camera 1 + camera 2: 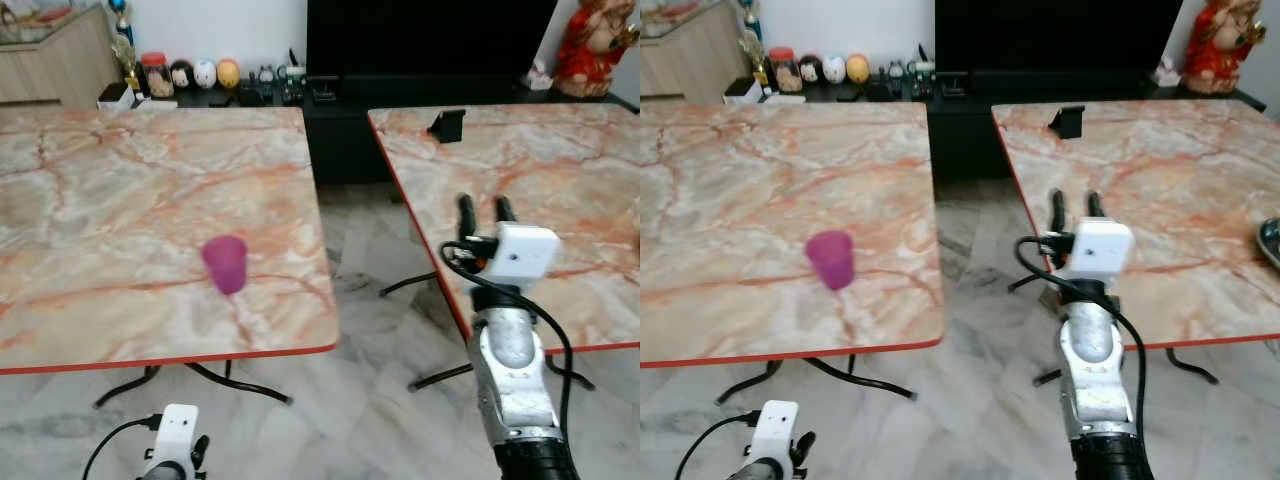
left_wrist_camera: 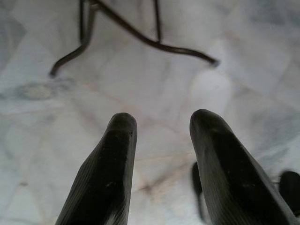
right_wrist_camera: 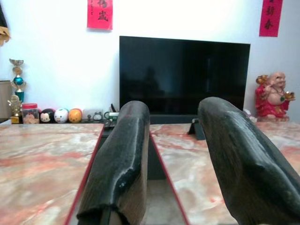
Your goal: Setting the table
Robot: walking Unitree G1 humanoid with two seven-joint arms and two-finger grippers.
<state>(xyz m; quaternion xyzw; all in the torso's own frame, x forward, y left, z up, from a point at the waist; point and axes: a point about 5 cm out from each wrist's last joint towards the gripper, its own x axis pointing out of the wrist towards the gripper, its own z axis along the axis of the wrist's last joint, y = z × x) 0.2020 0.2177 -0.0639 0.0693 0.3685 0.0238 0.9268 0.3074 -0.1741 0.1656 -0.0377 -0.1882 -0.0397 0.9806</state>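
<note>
The purple cup [image 1: 226, 263] is standing upright on the left marble surface [image 1: 120, 200], near its front edge. The right pincer [image 1: 486, 212] is hovering with fingers apart over the near left corner of the right surface [image 1: 560, 170], holding nothing. The left pincer [image 2: 161, 136] is hanging low over the floor, fingers apart, mostly cut off in the eye views. A dish [image 1: 1271, 241] is peeking in, cropped at the frame edge.

Cup [image 1: 225, 263] on L table [image 1: 120, 200] (R table [image 1: 560, 180] beside); bowl [image 1: 1271, 240] maybe on R.
</note>
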